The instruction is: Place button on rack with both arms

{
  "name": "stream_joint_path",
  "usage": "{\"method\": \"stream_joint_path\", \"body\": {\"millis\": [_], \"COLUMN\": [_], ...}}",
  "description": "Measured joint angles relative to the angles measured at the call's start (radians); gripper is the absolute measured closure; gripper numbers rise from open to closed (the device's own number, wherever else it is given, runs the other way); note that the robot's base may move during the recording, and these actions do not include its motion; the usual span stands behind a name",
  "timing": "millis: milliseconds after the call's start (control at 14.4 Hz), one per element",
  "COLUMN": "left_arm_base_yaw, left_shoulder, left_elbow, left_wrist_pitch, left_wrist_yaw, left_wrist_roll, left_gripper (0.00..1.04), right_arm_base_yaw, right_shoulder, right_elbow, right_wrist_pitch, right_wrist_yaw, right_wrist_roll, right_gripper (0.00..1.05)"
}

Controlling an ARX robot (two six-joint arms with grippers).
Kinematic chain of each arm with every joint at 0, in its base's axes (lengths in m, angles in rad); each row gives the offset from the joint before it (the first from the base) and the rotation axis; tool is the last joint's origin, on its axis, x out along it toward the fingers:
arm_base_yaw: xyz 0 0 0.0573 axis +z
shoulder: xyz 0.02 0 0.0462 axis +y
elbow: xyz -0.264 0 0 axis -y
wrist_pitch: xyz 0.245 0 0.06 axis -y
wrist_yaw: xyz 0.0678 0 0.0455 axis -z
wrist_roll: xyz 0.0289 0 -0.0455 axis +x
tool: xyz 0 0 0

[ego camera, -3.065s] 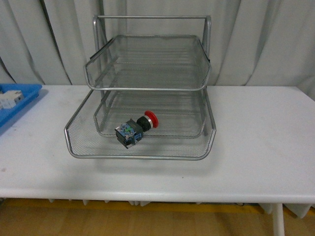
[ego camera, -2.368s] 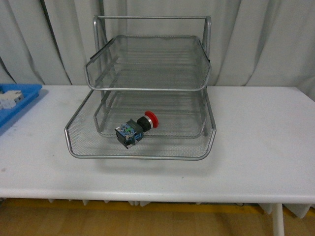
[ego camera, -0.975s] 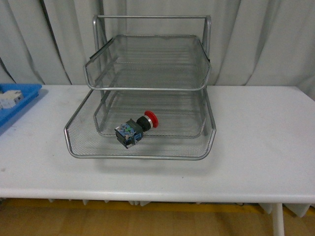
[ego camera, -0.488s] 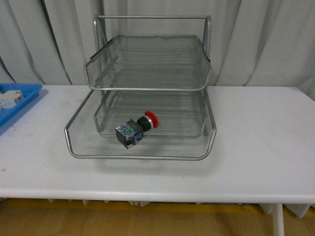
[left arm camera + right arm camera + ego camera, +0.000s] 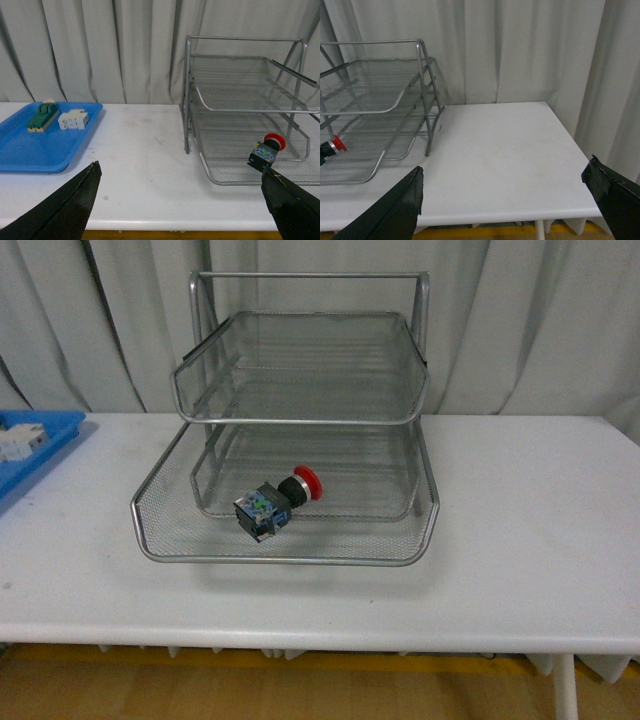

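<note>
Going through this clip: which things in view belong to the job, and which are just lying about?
Job: button, lying in the bottom tier of the rack; left fingers and right fingers, both open and empty.
Lying about: blue tray, holding a green-and-cream switch block and a white block.

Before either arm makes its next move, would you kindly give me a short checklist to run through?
1. Red-capped push-button lies inside the lowest tier of the silver wire-mesh rack: ok.
2. Left gripper open and holding nothing: ok.
3. Right gripper open and holding nothing: ok.
4. Both grippers apart from the rack, touching no wire: ok.
5. Button's red cap free of the rim of the tier behind it: cannot tell.
6. Flat blue plastic tray stands apart from the rack, out of the way: ok.
</note>
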Motion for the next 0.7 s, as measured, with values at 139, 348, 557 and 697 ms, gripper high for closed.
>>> {"method": "stream_joint_path", "body": {"millis": [139,348,557,697], "left_arm_base_yaw": [0.000,0.000,0.000,0.000], "left_shoulder": [0.000,0.000,0.000,0.000], "left_elbow": [0.000,0.000,0.000,0.000], "left_wrist_pitch": [0.000,0.000,0.000,0.000], "left_wrist_yaw": [0.000,0.000,0.000,0.000], "left_wrist_roll": [0.000,0.000,0.000,0.000], "left_gripper": [0.07,0.07,0.07,0.07], "right_arm_base_yaw": [0.000,0.192,0.330,0.355], "right_shoulder": [0.000,0.370,0.726,0.938], "right_elbow": [0.000,0.302,0.519,0.555], "right_wrist_pitch": [0.000,-0.370,-0.354,-0.283], "right_wrist_yaw": [0.000,0.010,0.017,0.006], "right_wrist_roll": [0.000,0.091,0.166,0.198], "right_gripper": [0.06,0.06,0.06,0.06]}}
